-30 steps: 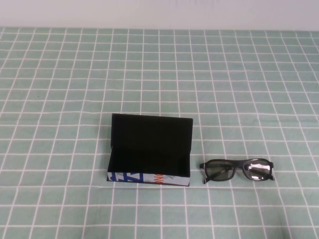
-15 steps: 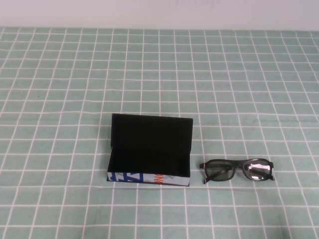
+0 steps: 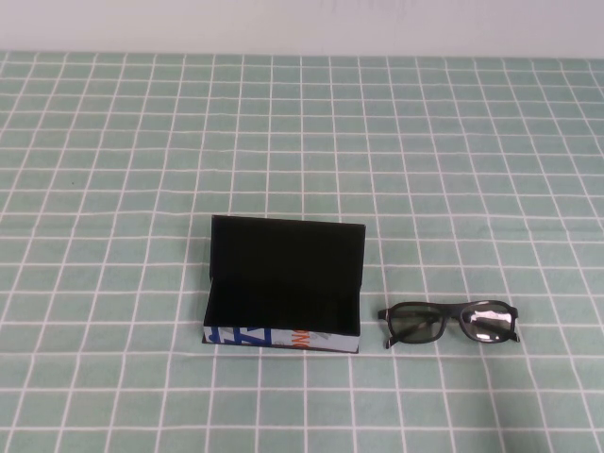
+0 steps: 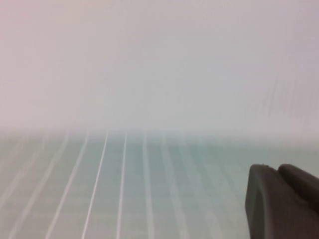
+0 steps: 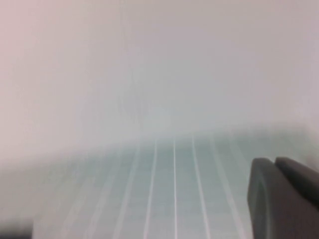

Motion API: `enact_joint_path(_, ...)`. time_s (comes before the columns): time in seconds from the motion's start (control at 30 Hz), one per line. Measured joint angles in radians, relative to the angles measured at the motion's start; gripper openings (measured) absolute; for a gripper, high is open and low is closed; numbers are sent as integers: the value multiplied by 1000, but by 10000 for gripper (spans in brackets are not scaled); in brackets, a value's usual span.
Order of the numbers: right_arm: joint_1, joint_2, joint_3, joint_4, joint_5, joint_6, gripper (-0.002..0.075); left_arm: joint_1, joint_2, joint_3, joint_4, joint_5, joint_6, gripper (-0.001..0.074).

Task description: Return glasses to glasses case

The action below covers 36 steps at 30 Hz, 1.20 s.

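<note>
A: In the high view, where are the things?

B: The glasses case (image 3: 283, 288) stands on the bench (image 3: 113, 151), which has a green checked cloth. Its flap lid is up and the black inside is empty. The printed white side faces the robot. The glasses (image 3: 450, 324) lie on the cloth just beside the case, on the robot's right, apart from it, with the lenses facing the robot. No arm shows in this view.

A: And the left wrist view?

B: Only blurred cloth lines, a pale wall, and a dark part of the left tool (image 4: 279, 201) in one corner. The two dark pieces seem to lie together, and this tool is clenched. It is away from the case and the glasses.

A: The right wrist view?

B: Almost the same. A dark part of the right tool (image 5: 281, 196) is in the corner. This tool is clenched and grasps nothing. Neither task thing is in this view.

A: How should the first step be done well?

B: I think the right arm is nearer to the glasses. Its tool must release first, then come down over the bridge or one rim, not over a lens. The frame is thin, so a gentle, centred grasp is better. Afterwards the glasses should go in lengthwise, because the case is only a little wider.
</note>
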Motion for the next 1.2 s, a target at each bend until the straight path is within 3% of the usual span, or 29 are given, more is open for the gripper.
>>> enact_joint_path(0.2,0,0,0,0,-282,0,-12,0,0,0,0,-313,-75,-2)
enact_joint_path(0.6,0,0,0,2,-411,1,-12,0,0,0,0,-428,-101,-2)
enact_joint_path(0.93,0,0,-10,5,-792,57,-12,0,-2,-8,0,-834,-169,-2)
enact_joint_path(1.1,0,0,-150,-30,-783,122,-12,0,-2,-116,0,-821,-188,-2)
enact_joint_path(1.2,0,0,-285,-32,-674,130,-13,0,-2,-231,0,-752,-195,-2)
